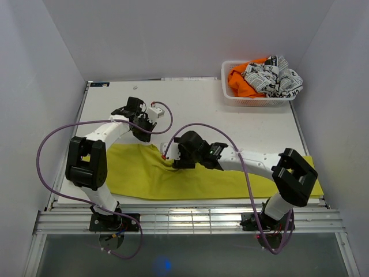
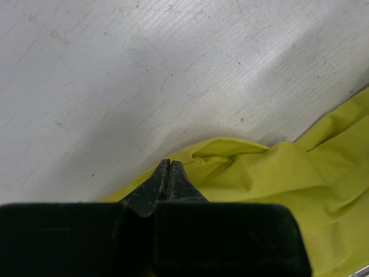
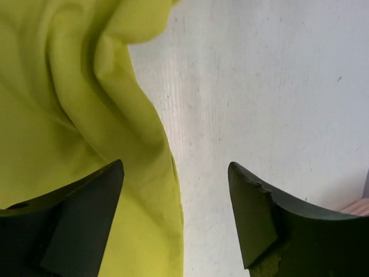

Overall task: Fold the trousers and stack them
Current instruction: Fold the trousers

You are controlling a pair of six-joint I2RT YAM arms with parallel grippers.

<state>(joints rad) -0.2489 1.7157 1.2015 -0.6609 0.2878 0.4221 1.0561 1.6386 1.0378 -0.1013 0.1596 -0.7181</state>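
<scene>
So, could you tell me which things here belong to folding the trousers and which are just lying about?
For the job:
trousers
left gripper, shut
right gripper, open at the cloth's edge

Lying about:
basket, far right
orange garment in it
printed cloth in it

Your left gripper [image 2: 168, 174], left of centre from above, is pinched closed. Your right gripper [image 3: 176, 213], mid-frame, gapes wide.

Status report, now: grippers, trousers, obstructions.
Left gripper shut at edge of trousers, pinch unconfirmed. Right gripper open, astride same edge. Trousers spread along near side. Basket far corner, clear.
</scene>
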